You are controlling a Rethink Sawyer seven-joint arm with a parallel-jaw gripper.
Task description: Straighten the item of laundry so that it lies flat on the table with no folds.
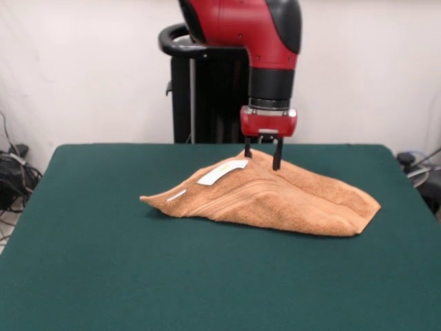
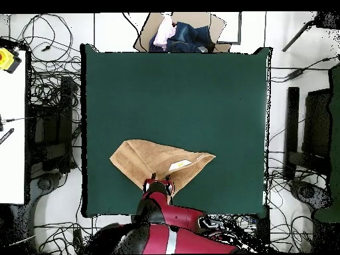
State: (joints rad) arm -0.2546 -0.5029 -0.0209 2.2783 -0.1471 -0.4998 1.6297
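Note:
The item of laundry (image 1: 275, 196), an orange-tan towel, lies folded over itself on the green table (image 1: 138, 276) and rises in a tent shape to a peak at its far edge. A white label (image 1: 222, 172) shows on the raised fold, left of the peak. My gripper (image 1: 262, 158) stands right at that peak, its two black fingers on either side of the lifted cloth, spread open. From overhead, the towel (image 2: 149, 159) sits near the table's (image 2: 172, 93) bottom edge, with the gripper (image 2: 159, 179) at the towel's lower edge.
A cardboard box of clothes (image 2: 179, 33) stands beyond the table's top edge in the overhead view. Cables (image 2: 46, 86) cover the floor on both sides. A white surface (image 2: 13, 119) stands at the left.

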